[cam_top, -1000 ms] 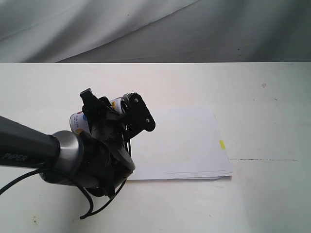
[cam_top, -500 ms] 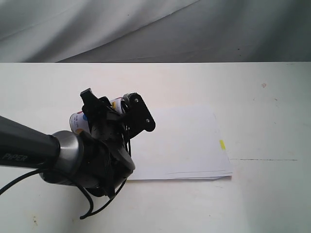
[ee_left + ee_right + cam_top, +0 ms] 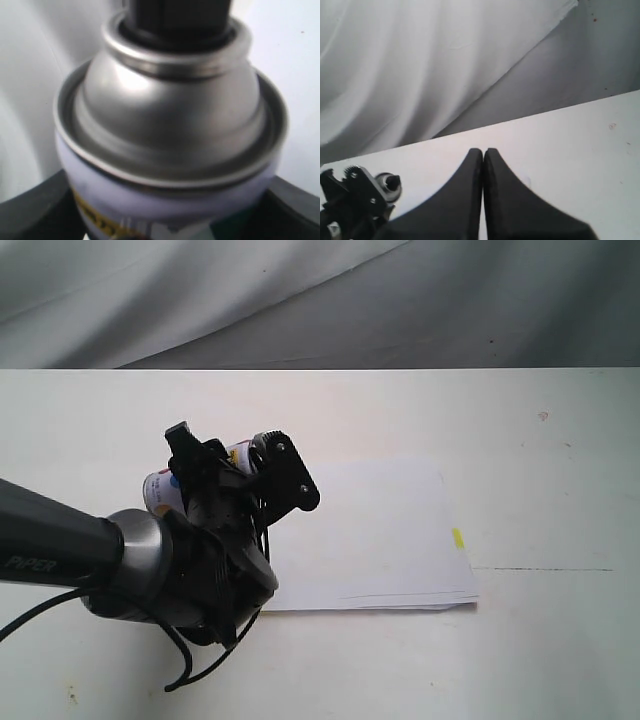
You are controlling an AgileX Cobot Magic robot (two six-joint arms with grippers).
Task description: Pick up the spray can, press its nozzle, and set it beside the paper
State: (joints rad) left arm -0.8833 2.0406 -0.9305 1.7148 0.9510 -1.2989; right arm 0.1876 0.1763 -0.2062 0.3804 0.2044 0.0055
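When viewed from outside, found the spray can (image 3: 163,490) lying tilted between the jaws of the left gripper (image 3: 232,465), clamped across its labelled body and apparently clear of the table (image 3: 540,640). Saw dark fingers (image 3: 30,210) hugging either side of the can below the silver dome. Noted the black nozzle (image 3: 175,17) poking out past the fingertips, with nothing touching it. Placed the paper (image 3: 390,530) flat and just beside those jaws, on the nozzle's side, its yellow tab (image 3: 457,538) at the far edge. Found the right gripper (image 3: 483,156) with jaws together on nothing, well apart from the can.

Judged the pressing not yet done. Feared a slip above all: smooth round metal, tilted, pinched at two narrow spots, likely to twist or slide out under a push on the nozzle. Feared too a glancing push missing so small a button. Feared spray landing on the sheets, given the nozzle end turned towards them.
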